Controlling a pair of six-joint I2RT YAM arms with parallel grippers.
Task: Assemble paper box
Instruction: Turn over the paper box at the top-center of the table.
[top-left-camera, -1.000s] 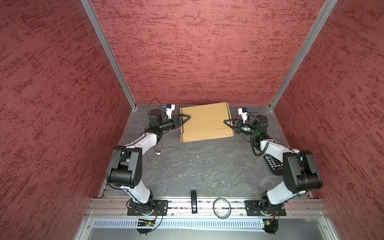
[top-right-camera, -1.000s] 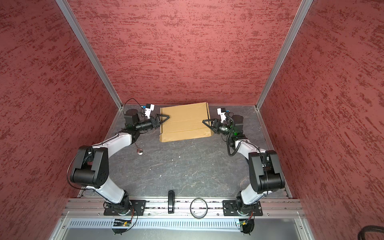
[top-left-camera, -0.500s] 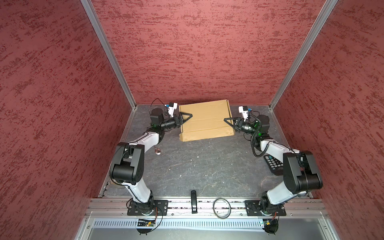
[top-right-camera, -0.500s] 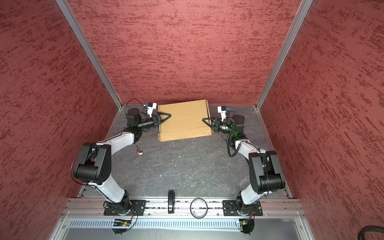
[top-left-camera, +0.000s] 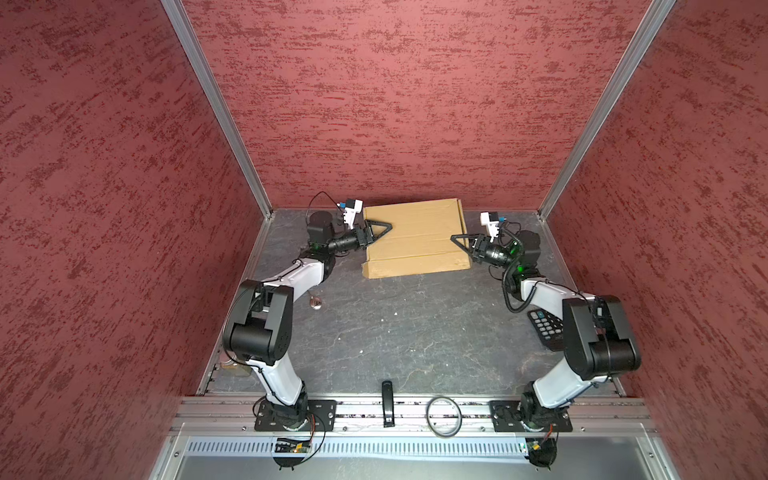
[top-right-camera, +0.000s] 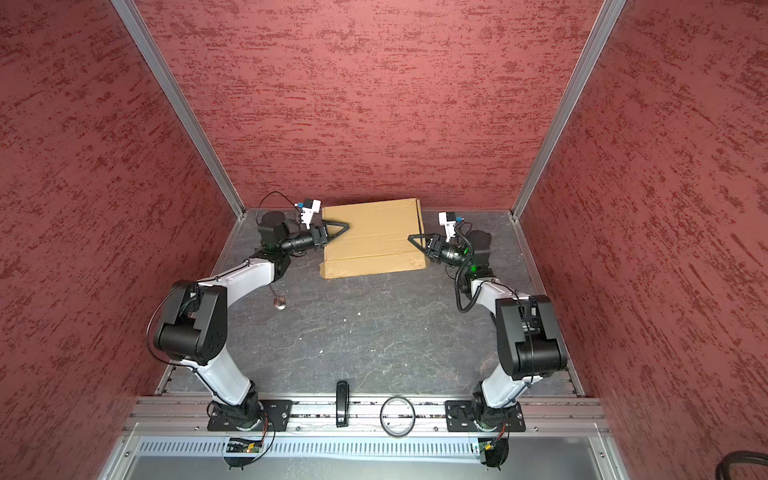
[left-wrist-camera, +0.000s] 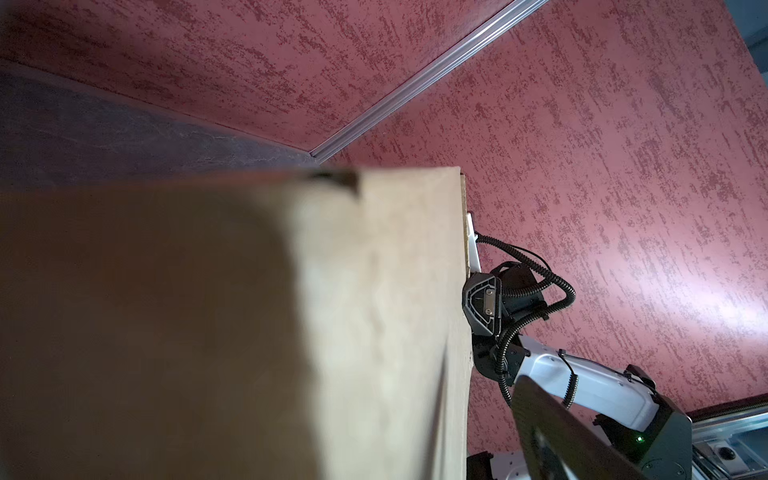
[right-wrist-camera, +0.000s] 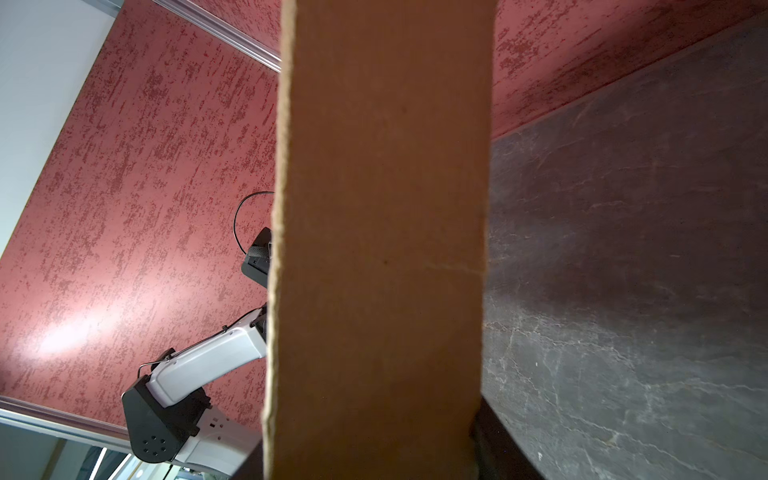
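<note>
A robot lab cell: red textured panels (top-left-camera: 374, 104) in aluminium posts (top-left-camera: 216, 108) box in a dark slate bench (top-left-camera: 395, 332). The left arm (top-left-camera: 266, 324) and right arm (top-left-camera: 594, 336) are bolted to an aluminium rail (top-left-camera: 357, 415), with a bare circuit board (top-left-camera: 291, 448) just below it.

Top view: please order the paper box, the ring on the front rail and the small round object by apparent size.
Largest: paper box.
Then: ring, though it is nearer the camera.
Smallest: small round object.
</note>
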